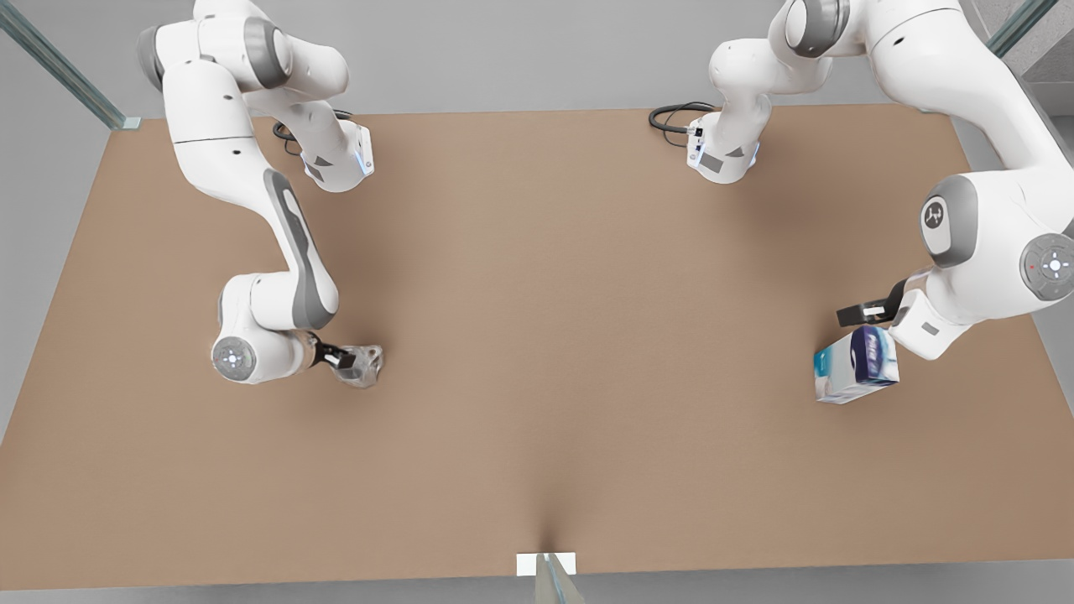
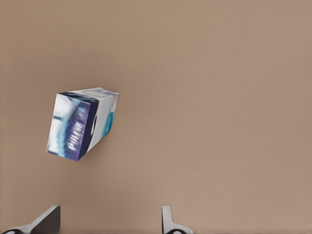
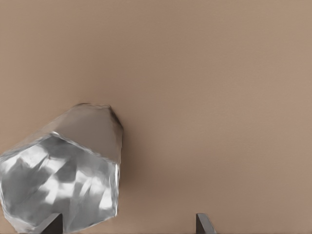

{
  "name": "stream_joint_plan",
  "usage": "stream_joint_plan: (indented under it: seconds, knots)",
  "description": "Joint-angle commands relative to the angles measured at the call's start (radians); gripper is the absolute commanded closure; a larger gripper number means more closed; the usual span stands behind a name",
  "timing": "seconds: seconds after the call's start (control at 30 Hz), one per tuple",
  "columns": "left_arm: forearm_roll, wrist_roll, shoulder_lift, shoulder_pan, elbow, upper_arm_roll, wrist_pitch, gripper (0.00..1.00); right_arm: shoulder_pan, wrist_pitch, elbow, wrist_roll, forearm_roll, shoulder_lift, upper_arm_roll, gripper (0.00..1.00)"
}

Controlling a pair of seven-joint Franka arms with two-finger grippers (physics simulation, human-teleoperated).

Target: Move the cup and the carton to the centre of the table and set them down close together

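We see the cup point(image 1: 362, 366) near the table's point(image 1: 537, 335) short edge on the front view's left, glossy, faceted, probably light and slippery, so best pinched across the rim; right gripper point(image 1: 340, 359) at it, fingers spread beside it, not clearly closed. The carton point(image 1: 856, 365) sits tilted near the opposite short edge, stiff, light, graspable across its narrow sides; left gripper point(image 1: 864, 314) just beside it, fingers wide. Centre unobstructed; base cables point(image 1: 671, 117) far off.
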Motion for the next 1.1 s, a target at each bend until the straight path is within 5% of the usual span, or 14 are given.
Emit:
stream_joint_plan:
  seconds: [0.0,0.43,0.47,0.5,0.57,1.07]
  knots:
    - [0.001,0.000,0.000,-0.001,0.000,0.000,0.000,0.00,-0.001,0.006,0.000,-0.001,0.021,0.001,-0.002,0.00]
    - [0.002,0.003,0.001,0.006,-0.003,0.000,-0.002,0.00,-0.011,0.066,0.005,-0.002,0.064,0.073,-0.002,0.00]
    - [0.002,0.003,0.000,0.006,-0.003,0.000,-0.002,0.00,-0.012,0.066,0.005,-0.004,0.066,0.073,-0.002,0.16]
    - [0.002,0.003,0.000,0.006,-0.003,0.000,-0.002,0.00,-0.014,0.062,0.003,-0.004,0.068,0.068,-0.002,0.46]
    - [0.002,0.003,0.001,0.006,-0.003,0.000,-0.002,0.00,-0.011,0.056,-0.003,-0.005,0.068,0.067,0.000,0.71]
    - [0.002,0.003,0.003,0.011,-0.005,0.000,-0.002,0.00,0.003,0.069,0.006,-0.014,0.068,0.079,0.002,0.79]
